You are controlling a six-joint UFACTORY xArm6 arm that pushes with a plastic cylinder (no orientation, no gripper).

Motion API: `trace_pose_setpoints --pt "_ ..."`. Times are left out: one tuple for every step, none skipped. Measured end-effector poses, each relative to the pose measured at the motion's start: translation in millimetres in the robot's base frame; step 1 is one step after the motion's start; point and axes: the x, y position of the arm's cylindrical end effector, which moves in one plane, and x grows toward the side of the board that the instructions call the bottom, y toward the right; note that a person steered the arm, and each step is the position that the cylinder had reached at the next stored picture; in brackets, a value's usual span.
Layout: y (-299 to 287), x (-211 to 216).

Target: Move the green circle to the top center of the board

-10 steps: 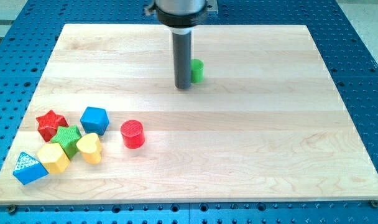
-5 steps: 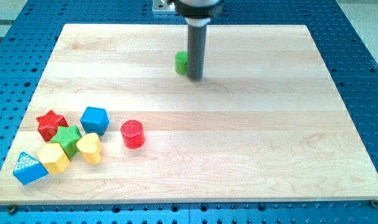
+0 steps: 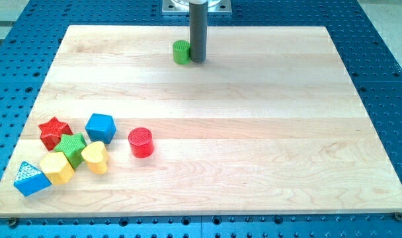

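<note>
While green circle (image 3: 181,51) sits near desk (image 3: 267,132) top centre, our tip (image 3: 198,61) touching at its 3 o'clock; no claw in view. We advise stopping, avoiding further 9 o'clock drift.

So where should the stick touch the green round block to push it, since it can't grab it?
It can only push, so I'd press my tip against the curved side wall of the green circle. My tip sits right against the side facing the view's right. The block is round, so a push off its middle may let it slip aside. It already lies near the top center of the board, so only a gentle nudge seems needed.
</note>
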Motion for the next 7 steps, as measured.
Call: trace_pose_setpoints --pt "-17 28" --pt "-62 0" --pt "-25 -29" --pt "-5 -40" --pt "2 -30" --pt "21 -38" --pt "26 -60"
